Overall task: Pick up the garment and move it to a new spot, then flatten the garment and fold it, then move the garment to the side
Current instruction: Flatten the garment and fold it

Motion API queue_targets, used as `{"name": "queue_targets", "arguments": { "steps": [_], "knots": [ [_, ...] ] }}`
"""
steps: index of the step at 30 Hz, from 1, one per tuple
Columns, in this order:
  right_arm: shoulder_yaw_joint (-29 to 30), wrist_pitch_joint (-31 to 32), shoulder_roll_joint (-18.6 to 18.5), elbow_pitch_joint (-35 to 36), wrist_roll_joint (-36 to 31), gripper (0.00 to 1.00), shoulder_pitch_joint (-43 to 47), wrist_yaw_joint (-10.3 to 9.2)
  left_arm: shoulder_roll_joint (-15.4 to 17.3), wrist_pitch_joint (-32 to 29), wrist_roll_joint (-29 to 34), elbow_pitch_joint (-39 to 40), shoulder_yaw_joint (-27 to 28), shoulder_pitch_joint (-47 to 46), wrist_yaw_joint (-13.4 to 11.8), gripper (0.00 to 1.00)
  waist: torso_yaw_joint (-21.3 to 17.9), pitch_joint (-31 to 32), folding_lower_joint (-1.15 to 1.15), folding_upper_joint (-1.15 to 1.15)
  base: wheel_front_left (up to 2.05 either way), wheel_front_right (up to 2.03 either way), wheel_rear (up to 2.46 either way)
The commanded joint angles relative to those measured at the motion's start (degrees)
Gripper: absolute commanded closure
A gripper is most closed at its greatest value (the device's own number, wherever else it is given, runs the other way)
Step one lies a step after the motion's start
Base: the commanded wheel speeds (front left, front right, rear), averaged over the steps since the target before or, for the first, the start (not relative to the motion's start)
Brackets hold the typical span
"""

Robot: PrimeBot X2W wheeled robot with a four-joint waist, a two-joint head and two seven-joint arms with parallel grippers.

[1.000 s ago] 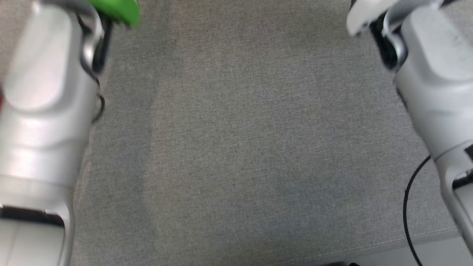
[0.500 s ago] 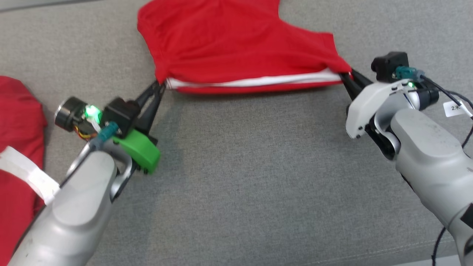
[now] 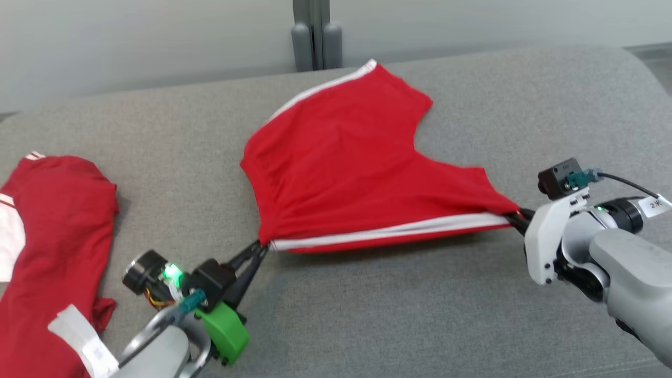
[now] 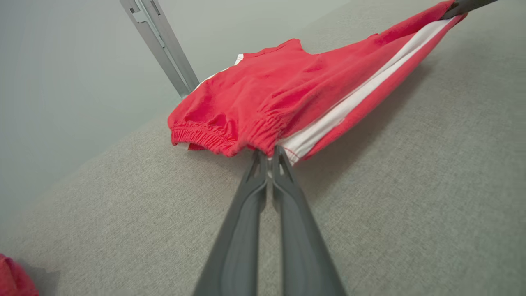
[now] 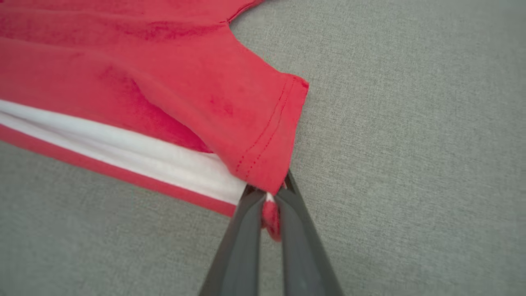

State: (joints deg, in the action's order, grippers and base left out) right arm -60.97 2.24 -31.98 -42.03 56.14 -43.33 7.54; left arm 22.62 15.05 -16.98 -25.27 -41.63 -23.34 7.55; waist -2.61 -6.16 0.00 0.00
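Our left gripper (image 3: 261,248) and right gripper (image 3: 517,219) are each clamped on one end of the red shorts (image 3: 346,168), soft knit with a white side stripe, stretched across the grey woven cushion (image 3: 409,315), right fingertips half buried in hem, while a second red garment (image 3: 52,226) is cut off at left.

The grey cushion (image 3: 367,315) lies bare nearside of the shorts (image 3: 346,173); second red garment (image 3: 58,220) at left; post (image 3: 315,37) behind.
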Motion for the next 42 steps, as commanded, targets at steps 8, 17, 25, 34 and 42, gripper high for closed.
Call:
{"name": "queue_targets", "arguments": {
  "steps": [8, 17, 25, 34, 42],
  "knots": [
    [-5.42, 6.74, -8.02, 8.17, 7.83, 1.00, 5.41, -0.10, 1.96, 0.17, -1.29, 5.91, -1.25, 9.08, -0.17, 1.00, 1.05, 7.77, 0.00, 0.00, 0.00, 0.00, 0.00],
    [-7.41, 14.02, -15.97, 17.52, 14.31, 1.00, 8.49, -0.09, 3.08, 0.17, -2.67, 10.23, -2.96, 14.20, -0.17, 1.00, 2.57, 9.69, 0.00, 0.00, 0.00, 0.00, 0.00],
    [-5.35, 16.92, -16.43, 19.42, 14.80, 1.00, 3.57, -0.09, 0.30, 0.17, -1.32, 11.00, -0.58, 11.31, -0.21, 1.00, 5.35, 7.62, 0.00, 0.00, 0.00, 0.00, 0.00],
    [-1.51, 25.46, -14.69, 16.83, 16.84, 1.00, -6.12, -0.09, -4.45, 0.17, 2.04, 7.92, 1.70, 4.15, -0.21, 1.00, 9.22, 0.80, 0.00, 0.00, 0.00, 0.00, 0.00],
    [1.87, 35.84, -11.76, 7.98, 18.00, 1.00, -15.84, -0.07, -8.56, 0.11, 4.51, 3.57, 0.29, -4.28, -0.18, 1.00, 12.98, -6.03, 0.00, 0.00, 0.00, 0.00, 0.00]
  ]
}}
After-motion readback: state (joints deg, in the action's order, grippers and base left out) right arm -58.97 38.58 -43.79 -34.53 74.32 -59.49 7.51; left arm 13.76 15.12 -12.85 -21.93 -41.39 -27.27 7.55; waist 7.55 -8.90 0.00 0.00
